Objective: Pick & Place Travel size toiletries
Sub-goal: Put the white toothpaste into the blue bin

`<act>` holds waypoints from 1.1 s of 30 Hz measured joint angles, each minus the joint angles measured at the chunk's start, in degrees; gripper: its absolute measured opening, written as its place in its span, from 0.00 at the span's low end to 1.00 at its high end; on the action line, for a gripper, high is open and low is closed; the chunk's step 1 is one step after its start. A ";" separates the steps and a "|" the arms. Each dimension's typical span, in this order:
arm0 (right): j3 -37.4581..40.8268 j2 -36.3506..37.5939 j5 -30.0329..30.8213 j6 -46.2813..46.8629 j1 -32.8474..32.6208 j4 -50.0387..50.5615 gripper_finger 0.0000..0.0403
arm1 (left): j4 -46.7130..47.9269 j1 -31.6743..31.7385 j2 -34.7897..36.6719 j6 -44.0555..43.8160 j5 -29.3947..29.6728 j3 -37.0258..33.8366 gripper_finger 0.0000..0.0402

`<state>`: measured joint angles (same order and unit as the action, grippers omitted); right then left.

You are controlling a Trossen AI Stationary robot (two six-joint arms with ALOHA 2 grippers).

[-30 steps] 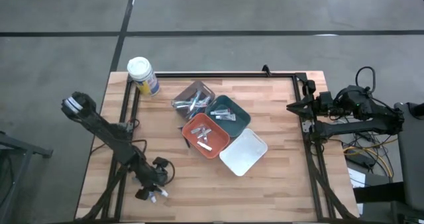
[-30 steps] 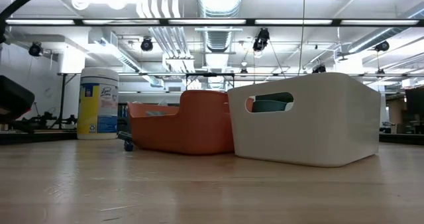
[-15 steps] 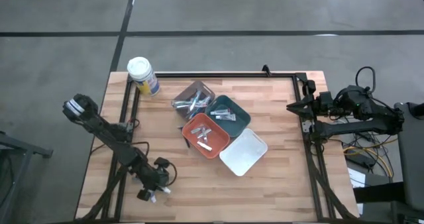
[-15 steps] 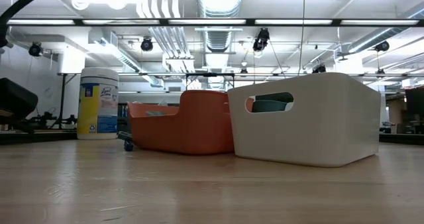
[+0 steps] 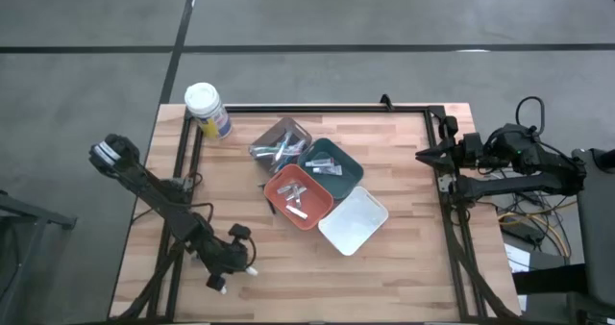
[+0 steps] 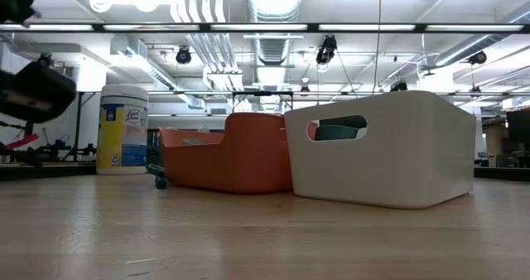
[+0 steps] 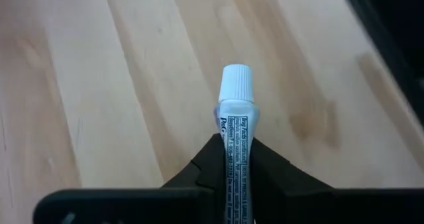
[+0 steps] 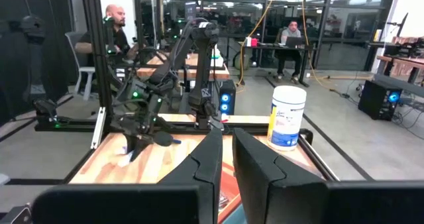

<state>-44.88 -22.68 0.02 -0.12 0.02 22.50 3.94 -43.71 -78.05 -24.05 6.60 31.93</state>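
My left gripper (image 5: 240,265) is near the table's front left corner, shut on a small white tube (image 7: 236,128) with a white cap (image 7: 236,85). In the low view the left gripper (image 6: 33,89) shows as a dark shape above the table top. More travel size toiletries lie in a clear tray (image 5: 281,142), a teal tray (image 5: 330,164) and an orange tray (image 5: 299,196). My right gripper (image 5: 428,155) waits raised at the table's right edge, its fingers (image 8: 212,158) close together with nothing between them. My left gripper pinches the tube's body (image 7: 236,159) between its two fingers, behind the cap. The fingers slant down toward the table and lie along the tube. Its capped end (image 7: 236,85) sticks out beyond the fingertips, above the wood.
A white tray (image 5: 353,219) stands beside the orange one at mid table. A white-lidded canister (image 5: 207,111) stands at the far left corner. A black frame rail (image 5: 317,108) runs along the far edge. Bare wood (image 5: 317,277) lies between the trays and the near edge.
My left gripper has shut on the white tube, risen from the table top and shifted a little toward the right. The tube has come up with it.
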 joint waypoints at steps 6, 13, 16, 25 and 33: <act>0.00 0.00 0.01 0.05 0.01 0.00 0.08 | -0.30 2.76 0.22 0.62 0.82 4.92 0.12; 0.00 0.00 0.01 0.06 -0.01 0.00 0.08 | -0.34 7.54 0.22 9.13 0.76 13.46 0.12; 0.00 0.00 0.00 0.07 0.00 0.00 0.08 | -0.39 10.37 0.22 12.53 0.60 17.40 0.12; 0.00 0.00 -0.01 0.07 0.01 0.00 0.08 | 2.48 22.23 0.29 13.48 0.51 26.12 0.12; 0.00 0.00 0.01 0.00 0.01 0.00 0.08 | 3.60 32.91 0.25 14.23 -2.00 26.83 0.12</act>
<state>-44.88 -22.68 0.03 -0.12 0.03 22.50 7.54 -10.80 -77.80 -9.82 4.60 58.76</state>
